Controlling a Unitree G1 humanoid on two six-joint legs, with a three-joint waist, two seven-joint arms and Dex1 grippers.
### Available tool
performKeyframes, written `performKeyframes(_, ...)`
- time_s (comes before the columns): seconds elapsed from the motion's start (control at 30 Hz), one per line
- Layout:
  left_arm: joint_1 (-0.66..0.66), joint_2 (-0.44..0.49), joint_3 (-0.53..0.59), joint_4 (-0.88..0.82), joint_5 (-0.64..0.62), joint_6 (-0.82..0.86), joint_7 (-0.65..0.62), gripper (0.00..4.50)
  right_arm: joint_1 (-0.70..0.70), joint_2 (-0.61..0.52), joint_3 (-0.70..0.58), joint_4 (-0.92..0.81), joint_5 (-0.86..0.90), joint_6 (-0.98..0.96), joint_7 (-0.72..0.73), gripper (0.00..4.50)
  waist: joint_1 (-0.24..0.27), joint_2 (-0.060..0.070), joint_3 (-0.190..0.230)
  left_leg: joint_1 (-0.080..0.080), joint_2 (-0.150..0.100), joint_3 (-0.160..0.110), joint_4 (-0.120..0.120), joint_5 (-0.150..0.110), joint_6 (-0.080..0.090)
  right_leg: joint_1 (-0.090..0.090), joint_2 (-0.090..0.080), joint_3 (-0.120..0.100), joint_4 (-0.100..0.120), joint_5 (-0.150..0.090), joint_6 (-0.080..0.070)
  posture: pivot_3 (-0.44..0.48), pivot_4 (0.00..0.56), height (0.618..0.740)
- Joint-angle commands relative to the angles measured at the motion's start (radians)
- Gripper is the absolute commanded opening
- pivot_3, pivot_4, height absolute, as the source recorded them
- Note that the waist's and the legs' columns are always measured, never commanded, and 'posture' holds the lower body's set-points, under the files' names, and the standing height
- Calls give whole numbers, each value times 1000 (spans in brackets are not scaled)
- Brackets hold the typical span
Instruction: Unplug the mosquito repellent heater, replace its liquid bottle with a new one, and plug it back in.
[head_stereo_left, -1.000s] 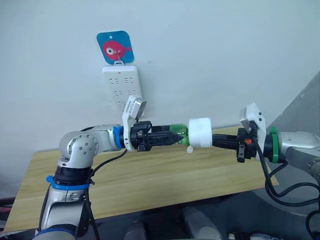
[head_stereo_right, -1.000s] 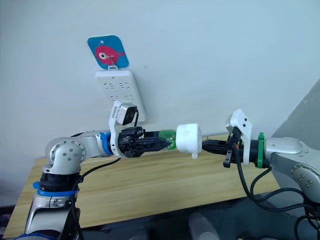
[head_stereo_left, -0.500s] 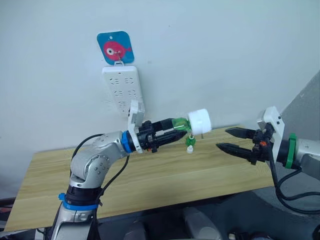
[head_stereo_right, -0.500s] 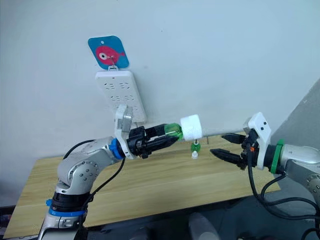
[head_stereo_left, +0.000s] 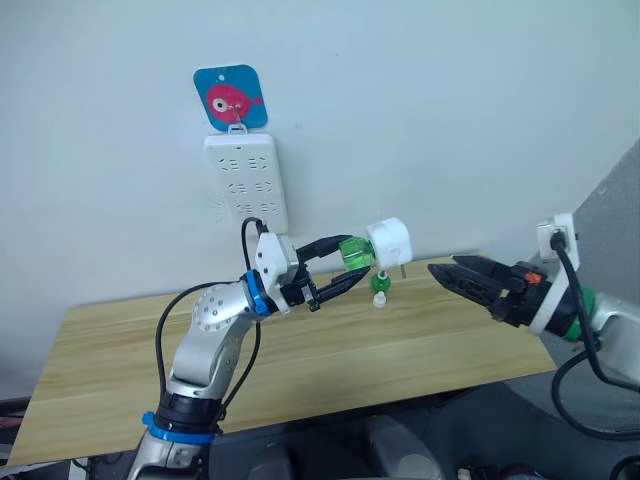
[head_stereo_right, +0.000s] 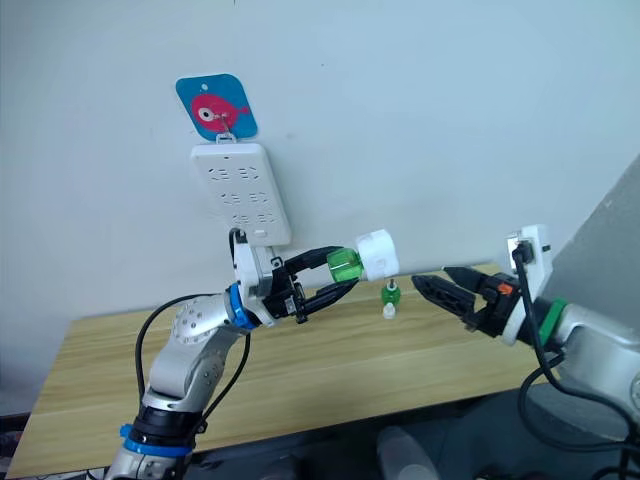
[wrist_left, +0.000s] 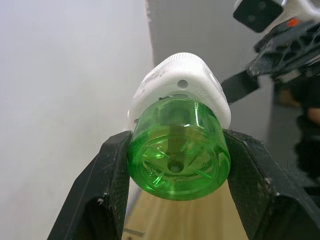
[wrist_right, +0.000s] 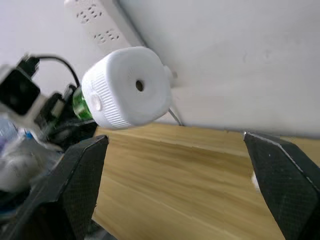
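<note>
Above the table (head_stereo_left: 300, 350), heater held in mid-air.
Mosquito repellent heater (head_stereo_left: 389, 242) sits on a green bottle (head_stereo_left: 352, 251), which the left tool (head_stereo_left: 352, 268) pinches; the right tool (head_stereo_left: 455, 273) hangs spread just beside it. Below stands a small green-and-white bottle (head_stereo_left: 380, 288). Behind, a white power strip (head_stereo_left: 246, 183) hangs under a blue fish tag (head_stereo_left: 231, 97).

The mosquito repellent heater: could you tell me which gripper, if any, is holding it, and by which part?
The left gripper holds the mosquito repellent heater by its green liquid bottle, one finger on each side. The right gripper is open and holds nothing.
</note>
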Motion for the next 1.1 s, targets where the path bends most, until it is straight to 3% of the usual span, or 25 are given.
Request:
performKeyframes(0.03, 12, -30, -11, -17, 62, -132, 52, 2391, -7, 52, 79, -92, 148, -155, -215, 4500, -1, 1, -2, 0, 0, 0, 0, 0, 0, 0, 0, 0, 0, 0, 0, -283, 77, 740)
performKeyframes(0.17, 19, -43, -25, 13, 115, -217, 87, 2391, -28, 131, 172, -130, 198, -282, -370, 4500, 0, 0, -9, 0, 0, 0, 0, 0, 0, 0, 0, 0, 0, 0, 1, -281, 76, 740)
performKeyframes(0.33, 14, -49, -41, 50, 146, -276, 111, 2391, -74, 208, 254, -145, 180, -363, -460, 4500, -1, 1, -11, 0, 0, 0, 0, 0, 0, 0, 0, 0, 0, 0, 1, -282, 73, 740)
performKeyframes(1.0, 9, -42, -69, 53, 157, -321, 154, 2390, -189, 441, 366, -54, 21, -439, -537, 4500, -1, 2, -14, 0, 0, -1, -1, 0, 0, 0, 0, -1, 0, 0, 0, -262, 78, 740)
performKeyframes(1.1, 4, -38, -69, 34, 149, -301, 159, 2390, -192, 462, 372, -47, -2, -435, -534, 3879, -1, 3, -14, 0, 0, -2, -1, 0, 0, 0, 0, -1, 0, 0, -1, -262, 79, 740)
